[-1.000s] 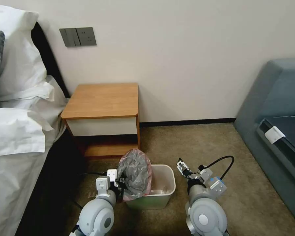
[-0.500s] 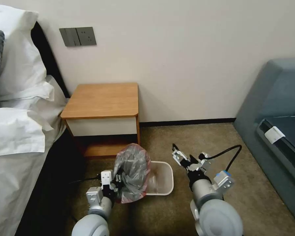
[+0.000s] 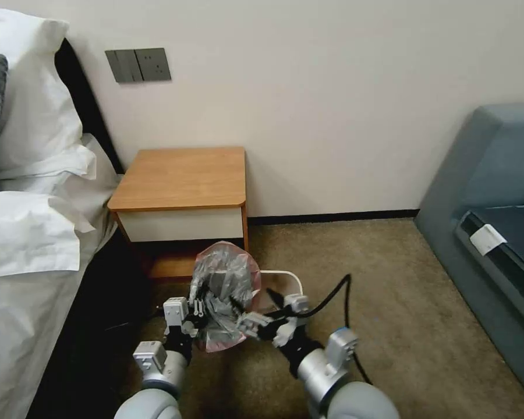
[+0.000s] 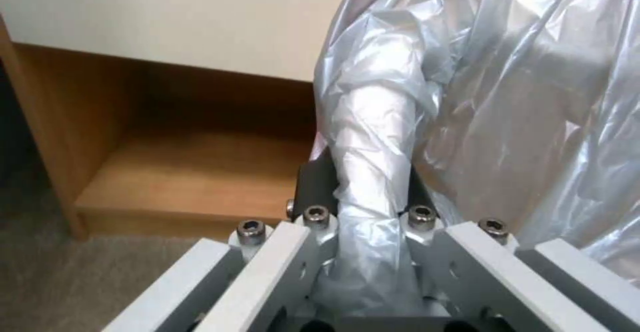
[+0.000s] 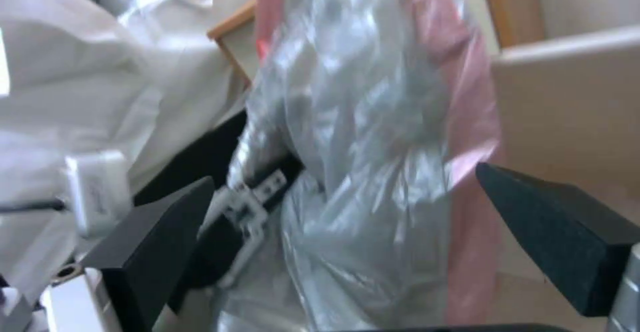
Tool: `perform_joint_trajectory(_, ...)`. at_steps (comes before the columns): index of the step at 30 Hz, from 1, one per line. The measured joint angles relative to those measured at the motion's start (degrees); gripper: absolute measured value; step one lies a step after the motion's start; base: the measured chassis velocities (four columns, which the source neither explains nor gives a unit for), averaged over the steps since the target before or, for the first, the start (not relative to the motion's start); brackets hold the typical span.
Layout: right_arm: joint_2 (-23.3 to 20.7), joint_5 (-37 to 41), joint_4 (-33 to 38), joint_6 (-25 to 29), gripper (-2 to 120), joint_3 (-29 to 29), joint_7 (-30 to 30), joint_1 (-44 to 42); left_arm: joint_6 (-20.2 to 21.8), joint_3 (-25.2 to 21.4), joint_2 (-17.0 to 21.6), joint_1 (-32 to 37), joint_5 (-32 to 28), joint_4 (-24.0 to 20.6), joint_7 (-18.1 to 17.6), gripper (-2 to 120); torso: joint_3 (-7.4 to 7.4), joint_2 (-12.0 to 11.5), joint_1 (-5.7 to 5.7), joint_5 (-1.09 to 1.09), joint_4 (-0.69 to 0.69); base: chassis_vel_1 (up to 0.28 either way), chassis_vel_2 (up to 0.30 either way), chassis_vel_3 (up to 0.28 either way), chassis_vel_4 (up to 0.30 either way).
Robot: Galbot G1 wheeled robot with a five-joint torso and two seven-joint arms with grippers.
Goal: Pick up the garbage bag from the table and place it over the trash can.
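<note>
The garbage bag (image 3: 224, 294) is already in my grip: my left gripper (image 4: 363, 222) has its fingers clenched on a twisted fold, holding the bag above the trash can (image 3: 285, 279). My right gripper (image 5: 347, 242) reaches in, fingers spread. Fitting it over the rim remains; I can't see into the can.

The right gripper (image 3: 251, 310) swings in from the open carpet to the garbage bag (image 3: 224, 294), its black fingers (image 5: 160, 237) now spread wide on both sides of it, while the left gripper (image 3: 202, 307) lifts the bag higher, hiding more of the trash can (image 3: 291, 279).
</note>
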Motion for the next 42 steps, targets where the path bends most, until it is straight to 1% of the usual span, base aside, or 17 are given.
perform_joint_trajectory(4, 0.72, 0.01, -1.44, 0.12, 100, -0.77, 0.15, 1.48, -0.8, -0.65, -0.07, 0.47, 0.17, -0.11, 1.08, 5, 0.0, 0.0, 0.0, -0.01, 0.0, 0.0, 0.0, 0.0, 0.0)
perform_joint_trajectory(8, 2.32, 0.93, -2.47, -0.01, 100, -1.52, 2.62, 3.67, -2.07, -1.74, -0.33, 1.31, 0.55, -0.16, 3.04, 5, 0.0, 0.0, 0.0, -0.01, 0.0, 0.0, 0.0, 0.0, 0.0)
perform_joint_trajectory(17, 3.18, 0.82, -3.32, -0.02, 100, -1.51, 3.3, 4.06, -3.28, -2.84, -0.53, 2.28, 1.2, -0.41, 6.0, 5, 0.0, 0.0, 0.0, -0.01, 0.0, 0.0, 0.0, 0.0, 0.0)
perform_joint_trajectory(23, 2.77, 1.16, -3.19, -0.15, 100, -1.11, 3.95, 4.46, -3.41, -3.32, -0.78, 2.52, 1.3, -0.72, 6.28, 5, 0.0, 0.0, 0.0, 0.0, 0.0, 0.0, 0.0, 0.0, 0.0)
perform_joint_trajectory(30, 2.53, 1.29, -3.28, 0.55, 97, -1.1, 2.64, 5.13, -3.41, -3.56, -1.27, 2.86, 1.37, -1.04, 6.44, 5, 0.0, 0.0, 0.0, 0.0, 0.0, 0.0, 0.0, 0.0, 0.0)
perform_joint_trajectory(31, 2.53, 1.16, -3.63, 0.97, 89, -1.25, 1.96, 5.38, -3.41, -3.56, -1.45, 3.06, 1.42, -1.17, 6.48, 5, 0.0, 0.0, 0.0, 0.0, 0.0, 0.0, 0.0, 0.0, 0.0)
perform_joint_trajectory(32, 2.54, 1.05, -3.85, 1.15, 84, -1.32, 1.76, 5.49, -3.41, -3.57, -1.54, 3.18, 1.45, -1.26, 6.51, 5, 0.0, 0.0, 0.0, 0.0, 0.0, 0.0, 0.0, 0.0, 0.0)
perform_joint_trajectory(34, 2.55, 0.95, -4.03, 1.3, 83, -1.39, 1.65, 5.56, -3.41, -3.56, -1.59, 3.27, 1.47, -1.32, 6.52, 5, 0.0, 0.0, 0.0, 0.0, 0.0, 0.0, 0.0, 0.0, 0.0)
perform_joint_trajectory(35, 2.56, 0.79, -4.39, 1.75, 76, -1.56, 1.26, 5.68, -3.4, -3.51, -1.78, 3.56, 1.54, -1.55, 6.57, 5, 0.0, 0.0, 0.0, 0.0, 0.0, 0.0, 0.0, 0.0, 0.0)
perform_joint_trajectory(37, 2.58, 0.69, -4.44, 1.93, 68, -1.65, 1.09, 5.68, -3.4, -3.47, -1.96, 3.77, 1.63, -1.7, 6.63, 5, 0.0, 0.0, 0.0, 0.0, 0.0, 0.0, 0.0, 0.0, 0.0)
perform_joint_trajectory(38, 2.59, 0.53, -4.44, 2.03, 61, -1.7, 1.05, 5.65, -3.4, -3.45, -2.1, 3.93, 1.7, -1.8, 6.68, 5, 0.0, 0.0, 0.0, 0.0, 0.0, 0.0, 0.0, 0.0, 0.0)
perform_joint_trajectory(39, 2.59, 0.53, -4.44, 2.03, 61, -1.7, 1.05, 5.65, -3.4, -3.45, -2.1, 3.93, 1.7, -1.8, 6.68, 5, 0.0, 0.0, 0.0, 0.0, 0.0, 0.0, 0.0, 0.0, 0.0)
perform_joint_trajectory(41, 2.57, 0.42, -4.41, 2.09, 52, -1.82, 1.05, 5.44, -3.39, -3.44, -2.27, 4.13, 1.71, -2.02, 6.7, 5, 0.0, 0.0, 0.0, 0.0, 0.0, 0.0, 0.0, 0.0, 0.0)
perform_joint_trajectory(42, 2.57, 0.42, -4.41, 2.09, 52, -1.82, 1.05, 5.44, -3.39, -3.44, -2.27, 4.13, 1.71, -2.02, 6.7, 5, 0.0, 0.0, 0.0, 0.0, 0.0, 0.0, 0.0, 0.0, 0.0)
